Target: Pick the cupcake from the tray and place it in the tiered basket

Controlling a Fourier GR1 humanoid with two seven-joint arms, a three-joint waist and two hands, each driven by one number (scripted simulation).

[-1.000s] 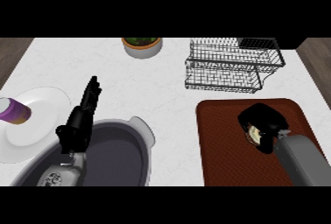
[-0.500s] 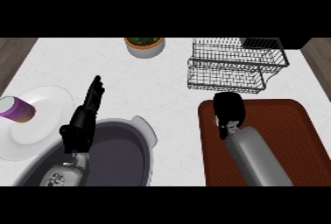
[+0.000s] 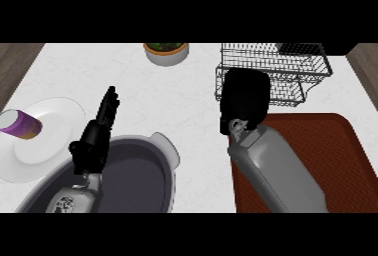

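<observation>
Kitchen counter (image 3: 140, 90), seen from above: you look down on a pale marbled top. At its right lies a red-brown tray (image 3: 336, 150), with the grey right forearm stretched across its left part. At lower left sits a dark pot (image 3: 140, 177), and the left arm comes up over it.

The wire basket (image 3: 295, 67) stands at the far right, just beyond the tray. A white plate (image 3: 55, 140) lies at the left edge and carries a purple cup (image 3: 18, 124).

Your right hand (image 3: 246, 97) hangs back-up over the front left corner of the basket, overlapping its wires. From here you cannot tell whether it is open, closed or holding anything.

The cupcake is out of sight. It does not show on the part of the tray you can see or in the visible wires of the basket, and anything under the right hand is hidden.

Your left hand (image 3: 92, 140) rests open above the pot's left rim, fingers straight and pointing away from you.

A small potted plant (image 3: 166, 52) stands at the far edge, left of the basket.
</observation>
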